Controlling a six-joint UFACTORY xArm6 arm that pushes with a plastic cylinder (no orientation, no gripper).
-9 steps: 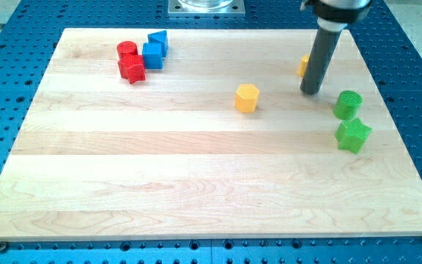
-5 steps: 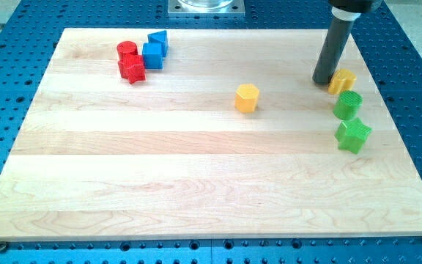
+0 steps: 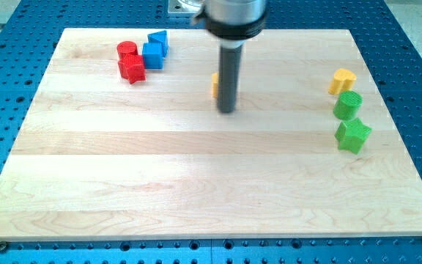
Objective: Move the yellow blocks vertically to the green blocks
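Camera view: my tip (image 3: 227, 111) stands near the board's middle, with no claw to open or hold anything. One yellow block (image 3: 215, 85) is mostly hidden behind the rod, touching it on the view's left. Another yellow block (image 3: 341, 81) sits just above the green cylinder (image 3: 347, 105) and green star (image 3: 352, 136). I judge the hidden block is in hand; next, push it rightward toward the greens.

Our tip (image 3: 227, 111) gone from beside the yellow heart block (image 3: 341, 81) above the green cylinder (image 3: 347, 105), now well to that cylinder's left, the yellow hexagonal block (image 3: 215, 85) pushed up-left, mostly hidden behind our rod.
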